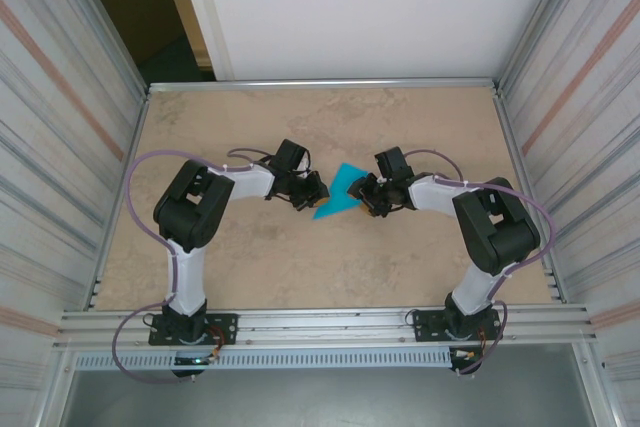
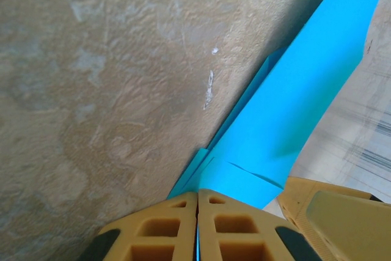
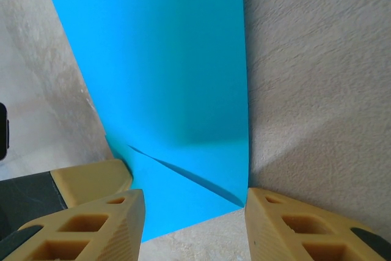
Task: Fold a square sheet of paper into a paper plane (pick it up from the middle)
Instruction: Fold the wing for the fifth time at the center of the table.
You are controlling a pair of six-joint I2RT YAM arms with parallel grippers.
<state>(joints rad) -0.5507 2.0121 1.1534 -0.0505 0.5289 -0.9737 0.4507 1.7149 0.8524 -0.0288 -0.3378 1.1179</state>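
The square sheet of paper (image 1: 338, 194), turquoise-blue and partly folded with a long crease, lies mid-table between both arms. My left gripper (image 1: 317, 188) is at its left edge. In the left wrist view its tan fingers (image 2: 177, 224) are pressed together with a sliver of the paper (image 2: 293, 108) pinched between them. My right gripper (image 1: 362, 197) is at the paper's right end. In the right wrist view it (image 3: 194, 203) stands open, one finger on each side of the paper's (image 3: 177, 77) lower end, which has a slanted flap and rests flat on the table.
The beige mottled tabletop (image 1: 330, 117) is bounded by corrugated metal walls left and right and an aluminium rail (image 1: 320, 322) at the near edge. The two grippers are close together, with one finger of each showing in the other's wrist view.
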